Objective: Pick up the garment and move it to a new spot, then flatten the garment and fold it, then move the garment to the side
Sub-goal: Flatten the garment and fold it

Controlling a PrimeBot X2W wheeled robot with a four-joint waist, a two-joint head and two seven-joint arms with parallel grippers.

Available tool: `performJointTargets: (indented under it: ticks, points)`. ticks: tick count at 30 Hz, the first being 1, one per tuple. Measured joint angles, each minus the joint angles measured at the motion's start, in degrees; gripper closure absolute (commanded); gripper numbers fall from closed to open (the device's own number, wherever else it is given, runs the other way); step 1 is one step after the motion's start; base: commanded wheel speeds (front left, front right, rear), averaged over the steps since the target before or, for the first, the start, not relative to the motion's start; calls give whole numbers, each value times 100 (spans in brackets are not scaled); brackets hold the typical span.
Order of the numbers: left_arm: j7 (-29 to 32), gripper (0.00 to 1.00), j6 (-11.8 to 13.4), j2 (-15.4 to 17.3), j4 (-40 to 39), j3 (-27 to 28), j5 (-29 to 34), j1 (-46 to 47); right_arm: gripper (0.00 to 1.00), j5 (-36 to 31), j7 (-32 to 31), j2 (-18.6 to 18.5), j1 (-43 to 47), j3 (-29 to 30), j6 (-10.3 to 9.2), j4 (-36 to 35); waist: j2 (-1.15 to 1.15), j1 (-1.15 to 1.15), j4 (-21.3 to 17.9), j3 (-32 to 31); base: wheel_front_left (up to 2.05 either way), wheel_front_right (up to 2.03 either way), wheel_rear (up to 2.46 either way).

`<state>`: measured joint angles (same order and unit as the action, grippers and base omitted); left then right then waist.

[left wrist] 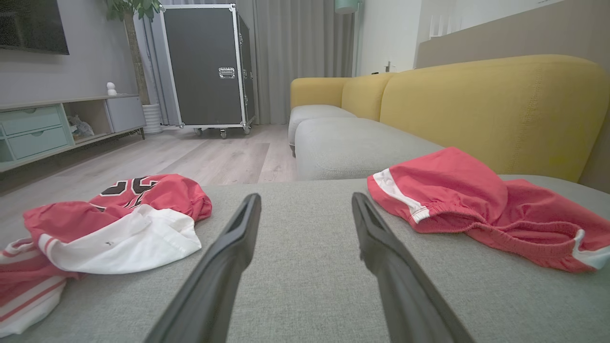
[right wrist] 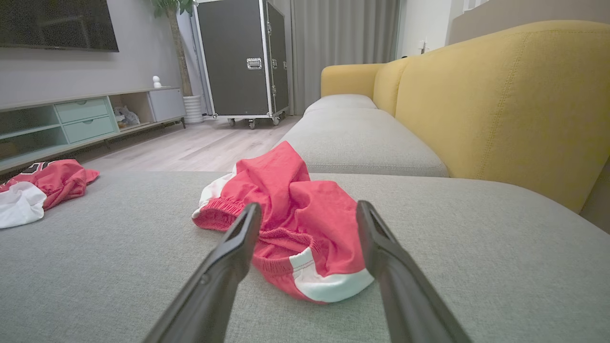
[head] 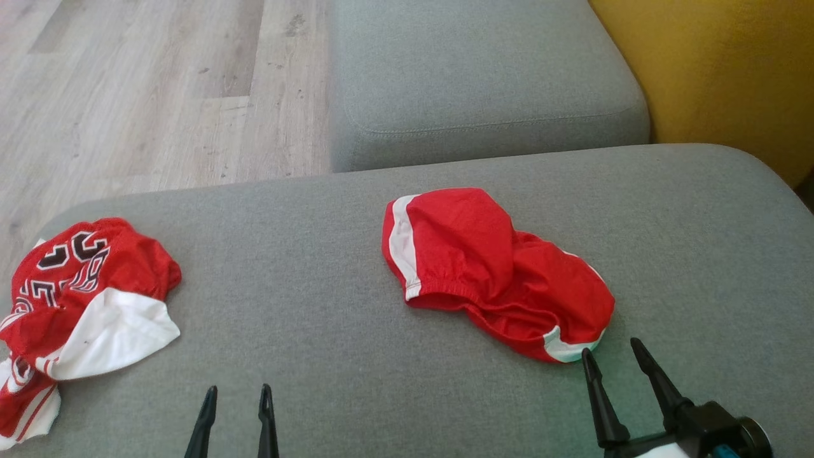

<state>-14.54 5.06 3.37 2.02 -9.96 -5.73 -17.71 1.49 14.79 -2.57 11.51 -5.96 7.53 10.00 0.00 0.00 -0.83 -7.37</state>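
A crumpled pair of red shorts [head: 496, 270] with white side stripes lies on the grey sofa seat [head: 305, 267], right of centre. Its near white-trimmed corner sits just beyond my right gripper [head: 610, 356], which is open and holds nothing; in the right wrist view the shorts [right wrist: 290, 214] show between and beyond the fingers [right wrist: 224, 267]. My left gripper [head: 237, 394] is open at the bottom centre-left, over bare cushion, apart from both garments. From the left wrist the shorts [left wrist: 472, 200] lie to the right of that open gripper [left wrist: 305, 200].
A bunched red and white jersey [head: 82, 299] with black numbers lies at the seat's left edge. A second grey cushion [head: 477, 76] stands behind, a yellow backrest [head: 718, 70] on the right, wood floor [head: 146, 89] on the left. A black wheeled case [left wrist: 205, 66] stands far off.
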Motion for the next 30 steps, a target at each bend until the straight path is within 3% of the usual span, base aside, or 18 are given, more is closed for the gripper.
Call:
performJointTargets:
  ticks: [20, 30]
  points:
    - [0, 0, 148, -1, 77, -154, -105, -22, 0, -7, 0, 0, 0, -105, 0, 22, 0, 0, 3, -50, 0, 0, 0]
    - [1, 0, 102, -2, 131, -333, -202, -26, 0, 29, 0, -2, -18, -38, 0, -47, 0, 0, -425, 47, 0, 0, 0]
